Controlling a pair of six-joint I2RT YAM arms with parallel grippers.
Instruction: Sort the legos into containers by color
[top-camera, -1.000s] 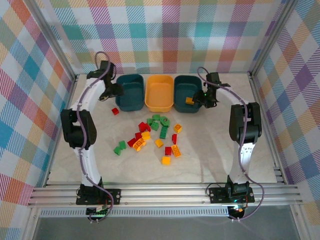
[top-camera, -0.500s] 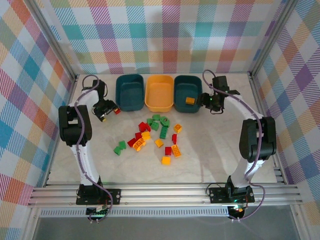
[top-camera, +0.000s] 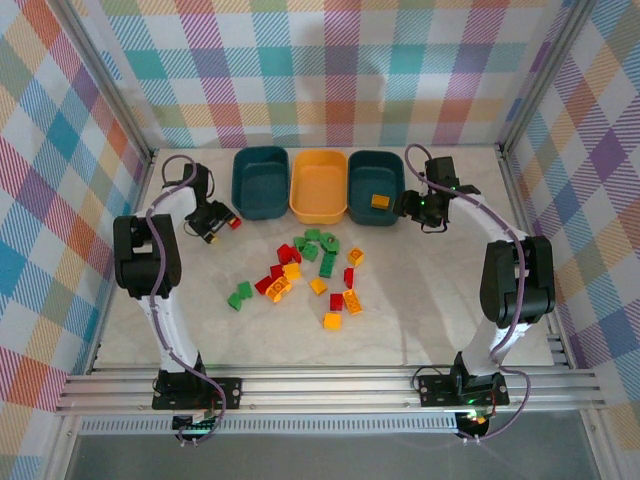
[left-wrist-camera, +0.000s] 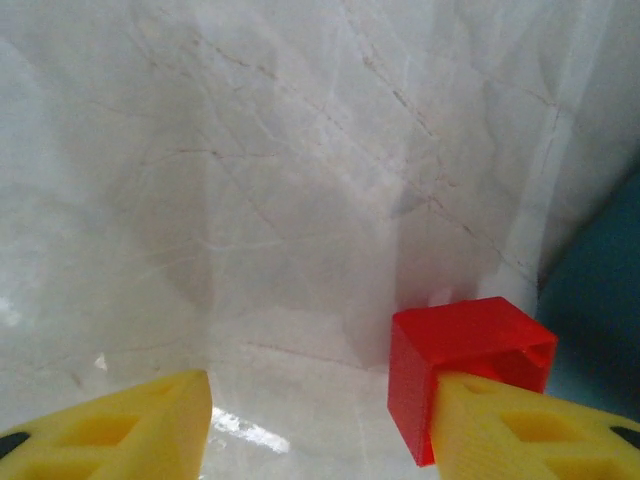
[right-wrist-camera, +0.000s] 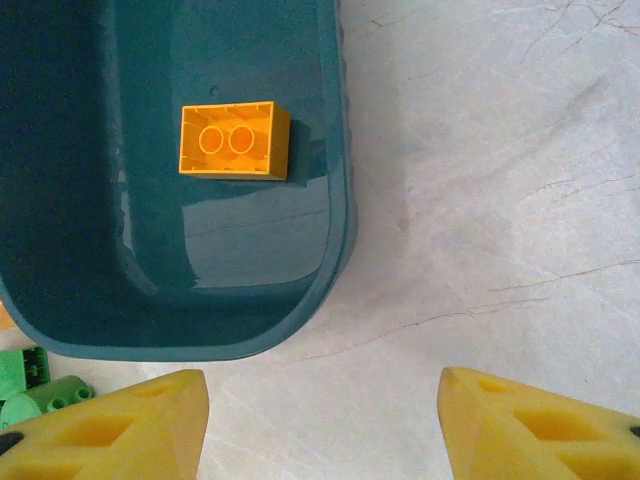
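On your left wrist view a yellow finger (left-wrist-camera: 530, 440) hides the red brick's (left-wrist-camera: 455, 345) lower right corner, and the left teal bin (left-wrist-camera: 600, 310) is a blurred sliver cut by the right edge. On the right wrist view the right teal bin (right-wrist-camera: 250, 240) runs off top and left, the green bricks (right-wrist-camera: 30, 385) off the left.
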